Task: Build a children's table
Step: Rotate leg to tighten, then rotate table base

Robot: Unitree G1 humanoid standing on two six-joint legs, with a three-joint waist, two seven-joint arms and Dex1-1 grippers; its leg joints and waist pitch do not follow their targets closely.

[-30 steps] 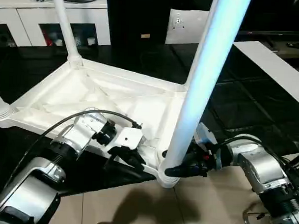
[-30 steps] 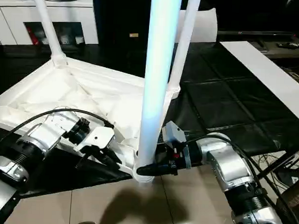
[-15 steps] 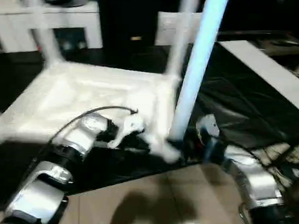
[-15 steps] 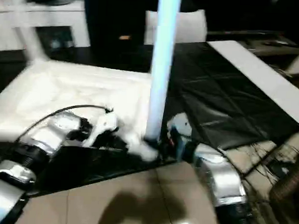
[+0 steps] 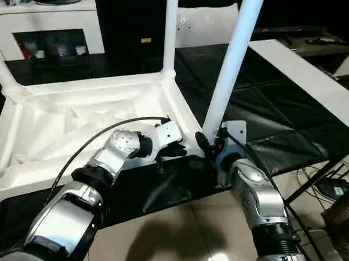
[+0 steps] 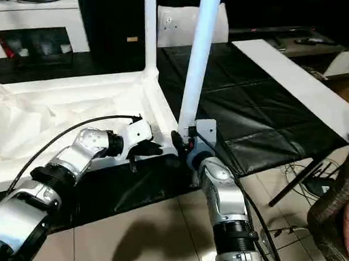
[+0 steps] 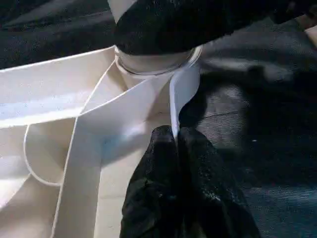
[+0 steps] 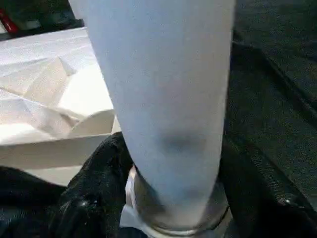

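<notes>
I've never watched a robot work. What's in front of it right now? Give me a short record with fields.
Item: white plastic table top, upside down, ribbed underside up
Support: black padded mat
Legs fitted: white tapered round legs at three corners, nearest one
Left pincer: shut, pinching the top's thin rim beside the near corner socket
Right pincer: fingers around the nearest leg's base
Background: white cabinet

Table [image 5: 77, 115] white smooth plastic, mat [image 5: 267, 111] black glossy, forearms [image 5: 252, 190] silver metal.
</notes>
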